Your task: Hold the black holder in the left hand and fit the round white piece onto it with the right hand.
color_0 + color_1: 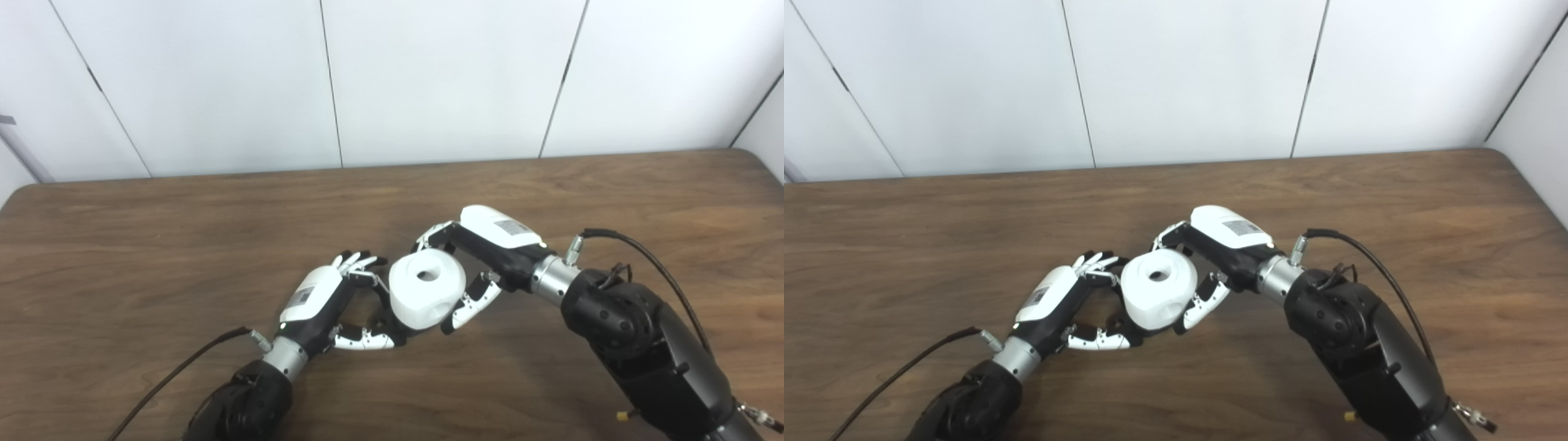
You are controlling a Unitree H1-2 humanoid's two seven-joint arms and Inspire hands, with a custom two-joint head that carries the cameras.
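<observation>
A brown wood-grain table point(153, 245) fills the lower two-thirds of the frame, w/ rounded far corners seen at upper left & upper right. Behind it, a white panelled wall point(441, 73) spans the top of the frame, divided by thin dark seams running roughly vertical, fanning outward. A grey strip is seen at far left edge. Lighting is even & soft; faint sheen on the tabletop.
</observation>
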